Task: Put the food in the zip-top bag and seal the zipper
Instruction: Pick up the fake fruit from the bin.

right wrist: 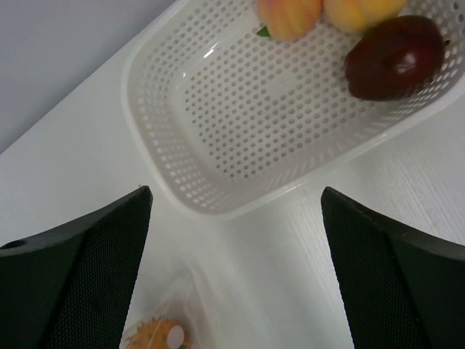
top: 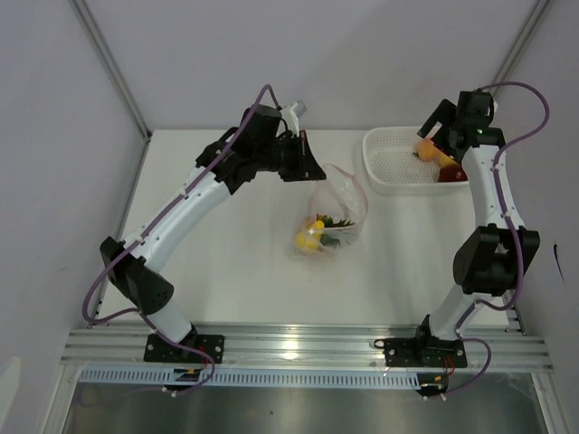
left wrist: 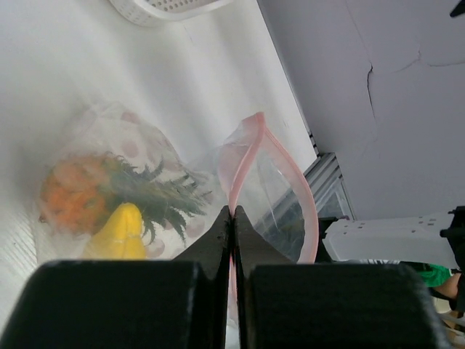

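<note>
Clear bag (top: 348, 201), 2 fruits (left wrist: 120, 233) inside, left gripper (left wrist: 232, 212) clamping zipper (left wrist: 247, 153), right gripper (right wrist: 234, 190) splayed

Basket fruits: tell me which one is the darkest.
The dark red apple: glossy maroon, lying against the white basket wall in the right wrist view. The two peaches next to it are pale pink-yellow.
</note>
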### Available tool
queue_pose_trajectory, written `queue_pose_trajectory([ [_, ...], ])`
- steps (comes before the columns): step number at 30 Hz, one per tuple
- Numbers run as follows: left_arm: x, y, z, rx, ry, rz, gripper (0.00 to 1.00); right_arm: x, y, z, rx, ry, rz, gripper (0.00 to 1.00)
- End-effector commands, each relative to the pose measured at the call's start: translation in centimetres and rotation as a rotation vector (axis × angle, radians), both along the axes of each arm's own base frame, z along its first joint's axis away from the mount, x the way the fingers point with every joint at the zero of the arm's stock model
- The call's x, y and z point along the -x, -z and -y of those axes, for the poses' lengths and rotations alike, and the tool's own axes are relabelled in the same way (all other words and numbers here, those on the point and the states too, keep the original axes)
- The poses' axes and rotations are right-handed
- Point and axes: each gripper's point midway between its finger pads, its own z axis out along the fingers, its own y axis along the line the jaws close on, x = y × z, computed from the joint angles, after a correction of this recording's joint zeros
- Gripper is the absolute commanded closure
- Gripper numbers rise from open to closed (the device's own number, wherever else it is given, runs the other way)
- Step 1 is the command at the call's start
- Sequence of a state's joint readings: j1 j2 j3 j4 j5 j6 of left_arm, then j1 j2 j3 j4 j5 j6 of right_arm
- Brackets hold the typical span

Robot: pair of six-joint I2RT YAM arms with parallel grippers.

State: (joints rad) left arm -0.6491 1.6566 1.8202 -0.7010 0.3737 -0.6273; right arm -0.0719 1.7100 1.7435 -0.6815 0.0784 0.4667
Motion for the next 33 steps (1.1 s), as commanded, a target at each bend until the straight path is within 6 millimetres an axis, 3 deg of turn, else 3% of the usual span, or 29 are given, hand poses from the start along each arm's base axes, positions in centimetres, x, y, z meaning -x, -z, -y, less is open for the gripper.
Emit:
queue_pose_trajectory([
  [1, 0.1, -2.7, -0.7, 0.04, 0.002, 0.136, 0.99, -2.2, 0.2, 3.3, 0.071, 0.056, 0.002, 0.01],
  [2, 0.1, -2.6, -0.8, 0.034, 0.002, 0.154, 0.99, -2.9, 0.0, 3.8, 0.077, 0.061, 0.009, 0.01],
  [3, 0.1, -1.3, -1.0, 0.011, 0.01, 0.153, 0.99, -3.8, 2.0, 4.5, 0.083, 0.072, -0.034, 0.01],
  [5, 0.2, -1.2, -1.2, 0.006, 0.007, 0.182, 0.99, -5.0, 2.0, 5.2, 0.102, 0.082, -0.031, 0.01],
  [6, 0.2, -0.3, -1.5, -0.013, 0.004, 0.178, 0.99, -5.7, 2.5, 5.5, 0.113, 0.084, -0.033, 0.01],
  [7, 0.2, 0.1, -1.6, -0.019, 0.003, 0.182, 0.99, -6.6, 4.1, 5.6, 0.126, 0.07, -0.055, 0.01],
  [9, 0.4, 0.2, -2.0, -0.009, -0.008, 0.205, 0.99, -8.3, 4.2, 5.9, 0.141, 0.058, -0.025, 0.01],
  [10, 0.4, 0.3, -2.1, -0.011, -0.009, 0.209, 0.99, -9.1, 6.0, 6.0, 0.142, 0.052, -0.047, 0.01],
  [12, 0.4, 0.2, -2.1, -0.016, -0.003, 0.217, 0.99, -10.7, 5.9, 5.9, 0.142, 0.035, -0.018, 0.01],
  [13, 0.3, -0.2, -2.1, -0.012, -0.003, 0.228, 0.99, -11.5, 7.5, 5.9, 0.143, 0.028, -0.036, 0.01],
  [15, 0.1, 0.2, -2.0, -0.027, 0.003, 0.226, 0.99, -12.6, 8.2, 5.6, 0.153, 0.005, -0.029, 0.01],
  [16, 0.0, -0.3, -1.9, -0.023, 0.005, 0.235, 0.99, -13.4, 7.5, 5.5, 0.165, -0.001, -0.005, 0.01],
  [18, -0.2, -0.2, -1.8, -0.031, 0.009, 0.235, 0.99, -14.6, 9.2, 4.9, 0.201, -0.034, -0.024, 0.01],
  [19, -0.3, 0.0, -1.7, -0.035, 0.01, 0.231, 1.0, -15.3, 8.5, 4.9, 0.218, -0.037, -0.002, 0.01],
  [20, -0.4, -0.1, -1.7, -0.034, 0.01, 0.237, 0.99, -15.6, 10.2, 4.5, 0.227, -0.047, -0.034, 0.01],
  [22, -0.5, -0.2, -1.6, -0.033, 0.013, 0.239, 0.99, -16.2, 10.1, 4.8, 0.256, -0.028, -0.032, 0.0],
  [23, -0.6, -0.6, -1.5, -0.027, 0.014, 0.247, 0.99, -16.2, 11.4, 4.9, 0.266, -0.019, -0.062, 0.01],
  [33, -0.7, -1.0, -1.3, -0.022, 0.02, 0.258, 1.0, -16.0, 13.7, 7.0, 0.395, 0.042, -0.122, 0.01],
])
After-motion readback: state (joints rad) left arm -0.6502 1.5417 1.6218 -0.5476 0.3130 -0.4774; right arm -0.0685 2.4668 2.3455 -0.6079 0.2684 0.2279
